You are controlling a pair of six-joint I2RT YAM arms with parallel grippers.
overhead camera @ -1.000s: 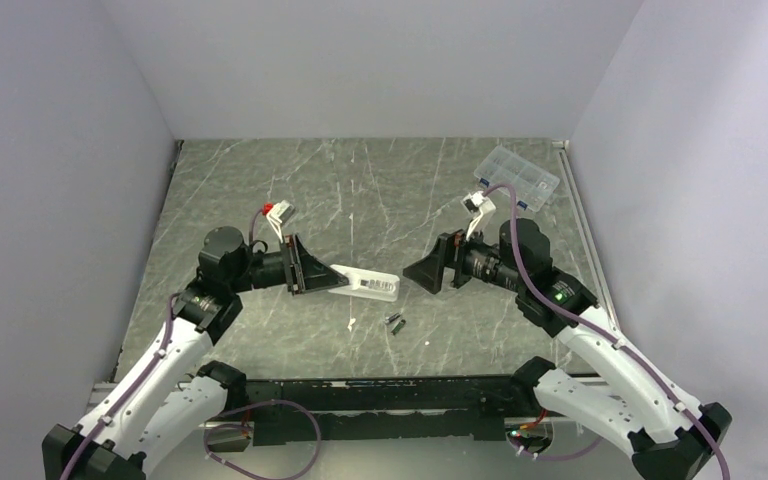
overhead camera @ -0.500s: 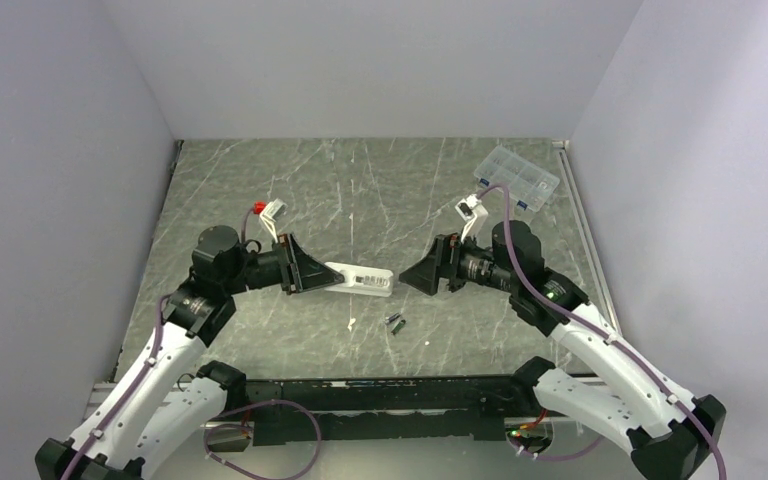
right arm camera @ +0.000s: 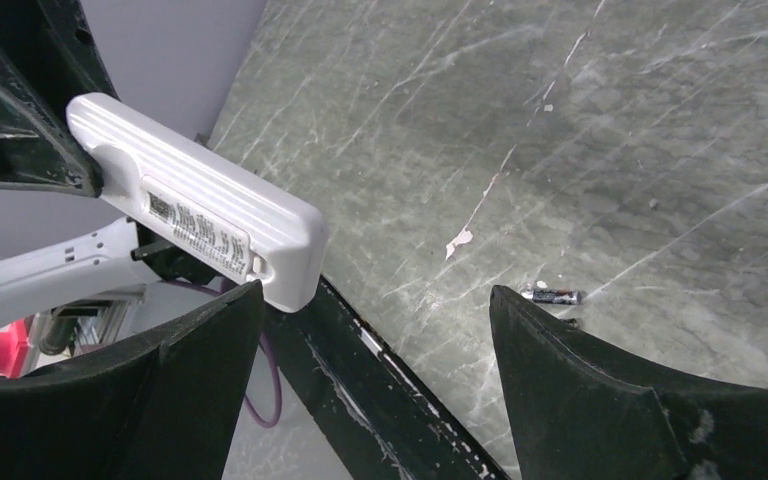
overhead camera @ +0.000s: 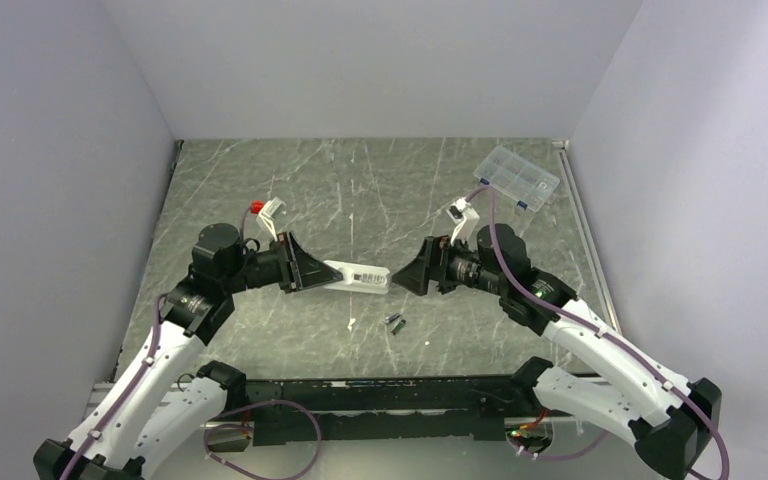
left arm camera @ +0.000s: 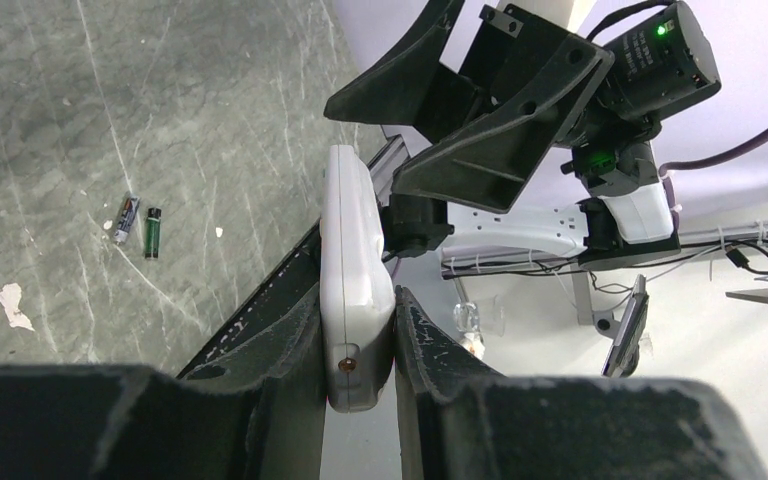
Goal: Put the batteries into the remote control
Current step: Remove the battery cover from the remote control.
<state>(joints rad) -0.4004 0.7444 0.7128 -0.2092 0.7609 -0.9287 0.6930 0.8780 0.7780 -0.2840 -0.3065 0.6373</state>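
1. Tabletop (overhead camera: 360,180): a grey marbled slab, with both arms reaching in toward its middle.
2. Left tool (overhead camera: 328,272): clamped on one end of the remote control (overhead camera: 362,279), holding it up off the surface.
3. Right tool (overhead camera: 405,278): jaws wide apart and empty, facing the remote's free end, with one finger just beside that tip.
4. The remote's long axis runs left to right. Its free end points straight at the right tool, labelled face toward the right wrist camera.
5. Batteries (overhead camera: 396,322): two lie side by side on the tabletop, toward the bases from that gap, lying diagonally. The right tool is nearer, so I'd say the pickup is its job.
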